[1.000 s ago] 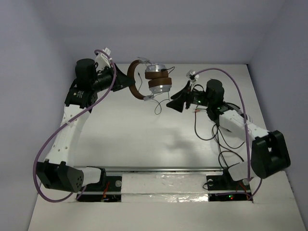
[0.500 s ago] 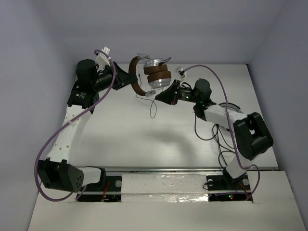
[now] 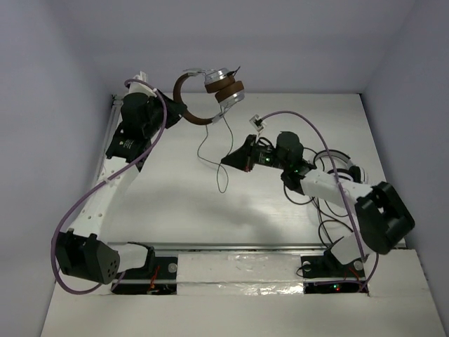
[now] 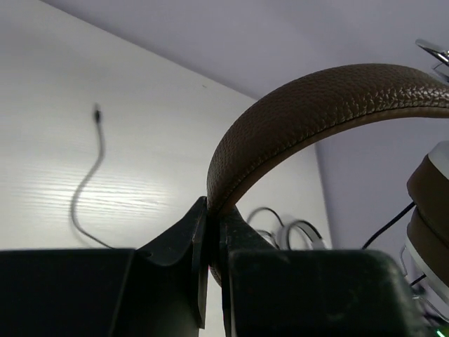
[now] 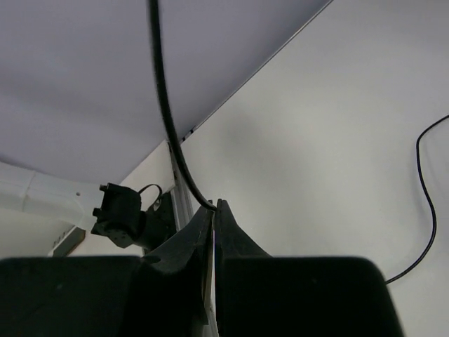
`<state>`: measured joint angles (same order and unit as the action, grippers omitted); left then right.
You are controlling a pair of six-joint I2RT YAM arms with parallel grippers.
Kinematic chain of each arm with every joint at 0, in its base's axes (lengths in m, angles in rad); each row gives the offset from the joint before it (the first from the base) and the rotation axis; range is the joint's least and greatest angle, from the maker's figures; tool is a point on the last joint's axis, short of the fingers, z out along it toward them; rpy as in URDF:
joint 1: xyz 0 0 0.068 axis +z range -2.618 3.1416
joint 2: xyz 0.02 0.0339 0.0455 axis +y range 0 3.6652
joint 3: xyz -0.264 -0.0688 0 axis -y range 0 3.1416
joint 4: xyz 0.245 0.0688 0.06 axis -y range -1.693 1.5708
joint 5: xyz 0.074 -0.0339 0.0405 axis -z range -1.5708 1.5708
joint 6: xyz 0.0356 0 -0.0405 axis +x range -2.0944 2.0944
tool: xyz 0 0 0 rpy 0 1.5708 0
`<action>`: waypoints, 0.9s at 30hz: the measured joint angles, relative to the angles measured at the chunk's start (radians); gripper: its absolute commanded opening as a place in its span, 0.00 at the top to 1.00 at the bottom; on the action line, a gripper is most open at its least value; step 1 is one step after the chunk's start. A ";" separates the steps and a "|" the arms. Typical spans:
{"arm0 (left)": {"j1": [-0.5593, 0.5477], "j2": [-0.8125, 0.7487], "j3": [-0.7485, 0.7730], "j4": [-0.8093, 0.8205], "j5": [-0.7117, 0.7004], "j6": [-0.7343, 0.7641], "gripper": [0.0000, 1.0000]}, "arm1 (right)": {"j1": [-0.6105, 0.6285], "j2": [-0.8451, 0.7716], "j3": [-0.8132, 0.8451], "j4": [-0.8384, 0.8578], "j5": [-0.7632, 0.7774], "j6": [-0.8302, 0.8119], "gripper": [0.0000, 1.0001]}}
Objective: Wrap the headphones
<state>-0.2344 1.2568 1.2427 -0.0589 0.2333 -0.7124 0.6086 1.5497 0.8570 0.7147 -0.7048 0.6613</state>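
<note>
My right jaws now pinch the cable (image 5: 163, 105) mid-frame while the left jaws, clamping the headband (image 4: 316, 105), hold the headphones (image 3: 223, 86) up, so winding can begin.

Headphones (image 3: 210, 95) are airborne, slightly left of centre. The brown leather headband (image 4: 316, 105) arcs sideways, its middle pinched in the left gripper (image 4: 212, 217). Silver cups with brown pads (image 3: 226, 86) sit pad to pad at the right end. The thin black cable (image 5: 163, 105) drops from the cups and is nipped in the right gripper (image 5: 214, 207), with its tail dangling loose.
</note>
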 measured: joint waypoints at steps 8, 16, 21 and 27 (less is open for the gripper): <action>-0.131 -0.037 -0.003 -0.075 -0.409 0.121 1.00 | 0.128 -0.167 0.047 -0.422 0.220 -0.135 1.00; -0.307 0.023 -0.004 -0.234 -0.722 0.264 1.00 | 0.225 -0.222 0.208 -0.928 0.434 -0.248 1.00; -0.417 0.088 -0.015 -0.349 -0.820 0.348 1.00 | 0.224 -0.225 0.374 -1.165 0.524 -0.328 1.00; -0.491 0.094 -0.048 -0.441 -0.803 0.451 1.00 | 0.225 -0.201 0.485 -1.326 0.628 -0.393 1.00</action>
<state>-0.7250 1.3510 1.1946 -0.4995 -0.5694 -0.2619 0.8337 1.3491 1.3418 -0.6109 -0.0765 0.2684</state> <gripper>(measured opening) 0.036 0.045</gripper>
